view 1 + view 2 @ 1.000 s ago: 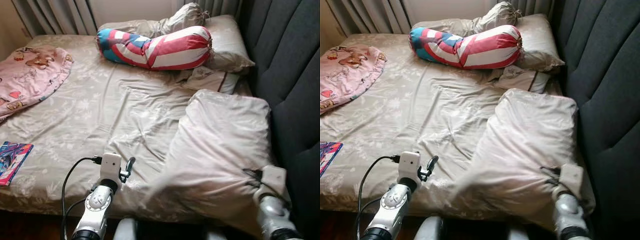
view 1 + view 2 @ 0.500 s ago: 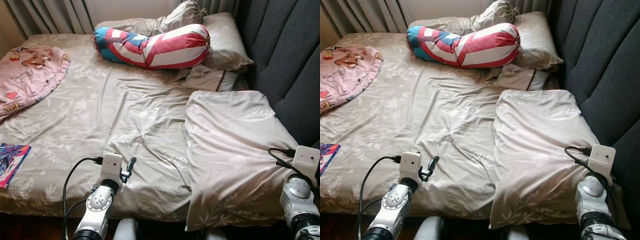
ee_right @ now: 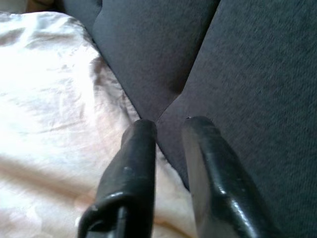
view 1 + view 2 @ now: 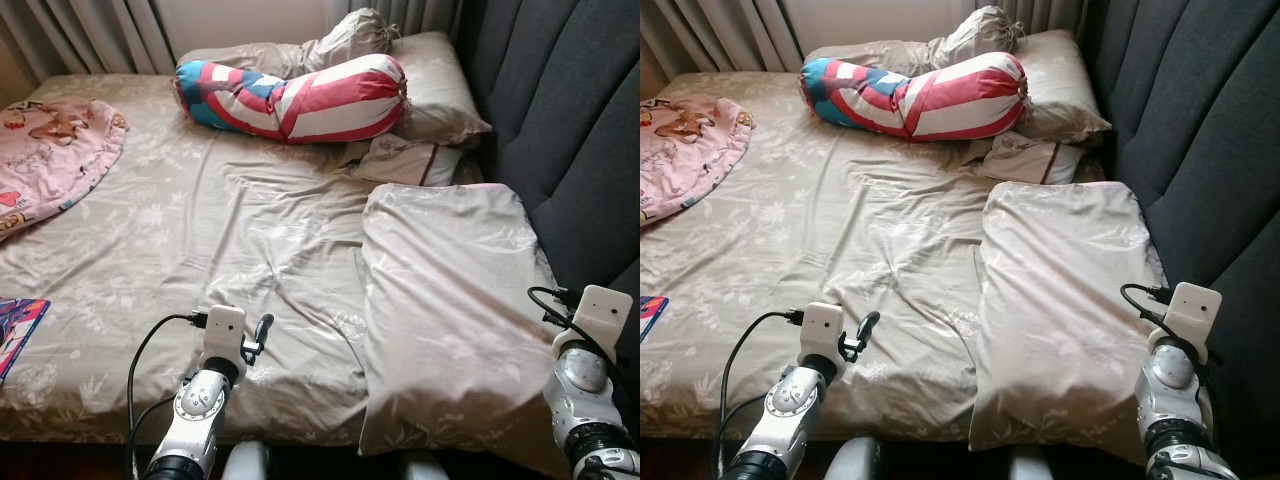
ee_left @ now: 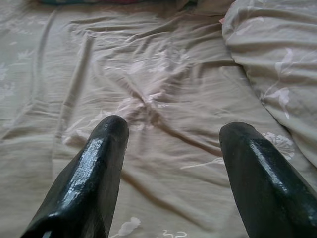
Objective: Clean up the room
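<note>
We stand at the bed (image 4: 200,230). A beige pillow (image 4: 450,300) lies flat on its right side against the dark headboard (image 4: 570,130), near edge hanging slightly over the bed edge. Our right gripper (image 3: 166,126) sits at the pillow's right edge by the headboard, fingers (image 3: 133,163) nearly together with a narrow gap, pinching nothing. Our left gripper (image 5: 171,129) hovers over the wrinkled sheet, fingers spread wide, empty. A striped bolster (image 4: 300,95) rests on more pillows (image 4: 440,80) at the far end. A pink blanket (image 4: 50,160) lies far left, and a book (image 4: 15,330) sits at the left edge.
</note>
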`<state>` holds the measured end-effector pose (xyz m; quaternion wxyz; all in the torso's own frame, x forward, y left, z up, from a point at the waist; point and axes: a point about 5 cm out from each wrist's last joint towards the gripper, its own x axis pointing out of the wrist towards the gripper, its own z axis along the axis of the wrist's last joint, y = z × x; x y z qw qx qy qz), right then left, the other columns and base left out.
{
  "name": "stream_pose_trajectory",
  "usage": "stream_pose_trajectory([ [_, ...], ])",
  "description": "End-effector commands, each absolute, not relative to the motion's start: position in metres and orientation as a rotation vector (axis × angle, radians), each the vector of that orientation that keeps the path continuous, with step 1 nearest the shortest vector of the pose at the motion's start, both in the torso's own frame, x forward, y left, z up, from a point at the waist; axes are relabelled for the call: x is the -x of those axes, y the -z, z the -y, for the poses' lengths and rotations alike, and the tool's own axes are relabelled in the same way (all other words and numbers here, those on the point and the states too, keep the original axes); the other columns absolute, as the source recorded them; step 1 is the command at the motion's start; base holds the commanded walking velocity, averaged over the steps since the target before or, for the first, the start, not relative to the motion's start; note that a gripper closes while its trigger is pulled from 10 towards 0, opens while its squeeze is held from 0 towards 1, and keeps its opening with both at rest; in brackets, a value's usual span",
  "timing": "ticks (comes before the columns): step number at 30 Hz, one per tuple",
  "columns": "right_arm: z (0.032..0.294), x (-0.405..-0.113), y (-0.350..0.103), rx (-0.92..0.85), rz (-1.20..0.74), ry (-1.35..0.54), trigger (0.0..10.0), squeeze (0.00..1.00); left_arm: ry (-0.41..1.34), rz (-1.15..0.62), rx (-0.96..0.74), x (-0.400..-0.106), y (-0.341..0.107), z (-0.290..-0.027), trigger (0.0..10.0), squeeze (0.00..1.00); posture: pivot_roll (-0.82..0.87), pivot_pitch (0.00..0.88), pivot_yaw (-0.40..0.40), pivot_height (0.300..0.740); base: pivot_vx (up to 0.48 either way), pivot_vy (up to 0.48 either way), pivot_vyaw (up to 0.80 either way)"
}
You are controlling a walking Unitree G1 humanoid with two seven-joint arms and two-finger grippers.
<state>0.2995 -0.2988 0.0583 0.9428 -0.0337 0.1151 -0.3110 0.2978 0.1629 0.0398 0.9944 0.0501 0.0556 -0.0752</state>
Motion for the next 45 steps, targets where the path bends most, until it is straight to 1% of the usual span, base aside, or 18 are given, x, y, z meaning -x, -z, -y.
stream_pose_trajectory([
  [1,0.292,-0.302,-0.058,0.034,-0.226,0.605,10.0,0.93,0.143,-0.126,-0.101,-0.295,-0.035,-0.165,10.0,0.0,-0.03,0.078,0.013,0.65,0.0,0.0,0.0],
  [2,0.282,-0.307,-0.059,-0.007,-0.194,0.525,10.0,0.0,0.142,-0.127,-0.1,-0.295,-0.035,-0.165,10.0,0.0,-0.03,0.079,0.012,0.65,0.0,0.0,0.0],
  [6,0.253,-0.314,-0.051,-0.098,-0.202,0.323,10.0,0.0,0.138,-0.135,-0.097,-0.295,-0.033,-0.165,10.0,0.0,-0.04,0.078,0.01,0.65,0.0,0.0,0.0],
  [7,0.253,-0.314,-0.051,-0.098,-0.202,0.323,10.0,0.0,0.138,-0.135,-0.097,-0.295,-0.033,-0.165,10.0,0.0,-0.04,0.078,0.01,0.65,0.0,0.0,0.0],
  [8,0.24,-0.312,-0.042,-0.124,-0.24,0.255,10.0,0.0,0.133,-0.143,-0.092,-0.295,-0.032,-0.166,10.0,0.0,-0.03,0.076,0.007,0.65,0.0,0.0,0.0],
  [11,0.223,-0.303,-0.024,-0.119,-0.307,0.178,10.0,0.0,0.084,-0.188,-0.049,-0.293,-0.025,-0.174,10.0,0.0,-0.03,0.075,0.005,0.65,0.0,0.0,0.0],
  [15,0.213,-0.295,-0.011,-0.119,-0.371,0.127,10.0,0.0,0.05,-0.226,-0.021,-0.29,-0.019,-0.181,10.0,0.0,-0.03,0.075,0.005,0.665,0.0,0.0,0.0],
  [16,0.206,-0.288,-0.002,-0.122,-0.415,0.082,10.0,0.0,0.033,-0.261,-0.005,-0.287,-0.014,-0.184,10.0,0.0,-0.04,0.071,0.004,0.675,0.0,0.0,0.0],
  [18,0.205,-0.286,0.002,-0.125,-0.43,0.069,10.0,0.0,0.029,-0.272,-0.001,-0.286,-0.012,-0.185,10.0,0.0,-0.04,0.071,0.004,0.68,0.0,0.0,0.0],
  [20,0.199,-0.271,0.018,-0.107,-0.514,0.044,10.0,0.0,0.003,-0.332,0.017,-0.281,-0.002,-0.187,10.0,0.0,-0.04,0.066,-0.002,0.695,0.0,0.0,0.0],
  [23,0.197,-0.268,0.021,-0.1,-0.532,0.035,10.0,0.0,-0.001,-0.347,0.022,-0.279,0.0,-0.188,10.0,0.0,-0.03,0.065,-0.004,0.7,0.0,0.0,0.0],
  [25,0.19,-0.255,0.033,-0.087,-0.588,-0.001,10.0,0.0,-0.014,-0.424,0.036,-0.271,0.012,-0.188,10.0,0.0,-0.04,0.056,-0.004,0.715,0.0,0.0,0.0],
  [29,0.185,-0.246,0.041,-0.102,-0.624,-0.02,10.0,0.0,-0.061,-0.512,0.099,-0.261,0.025,-0.191,10.0,0.0,-0.03,0.045,-0.008,0.74,0.0,0.0,0.0],
  [31,0.184,-0.241,0.045,-0.104,-0.644,-0.01,10.0,0.0,-0.084,-0.546,0.121,-0.257,0.03,-0.193,10.0,0.0,-0.03,0.035,-0.011,0.74,0.0,0.0,0.0],
  [34,0.185,-0.233,0.051,-0.125,-0.674,0.024,10.0,0.0,-0.072,-0.643,0.077,-0.242,0.043,-0.194,10.0,0.0,-0.03,0.019,-0.013,0.74,0.0,0.0,0.0],
  [39,0.189,-0.227,0.055,-0.161,-0.688,0.074,10.0,0.0,-0.046,-0.726,0.026,-0.23,0.054,-0.194,10.0,0.0,-0.03,0.004,-0.015,0.74,0.0,0.0,0.0],
  [44,0.201,-0.211,0.065,-0.221,-0.738,0.208,10.0,0.0,-0.032,-0.778,-0.02,-0.219,0.061,-0.195,10.0,0.0,-0.03,0.0,-0.022,0.74,0.0,0.0,0.0],
  [45,0.203,-0.2,0.07,-0.249,-0.765,0.247,10.0,0.0,-0.038,-0.795,-0.032,-0.214,0.064,-0.196,10.0,0.0,-0.03,0.0,-0.023,0.74,0.0,0.0,0.0],
])
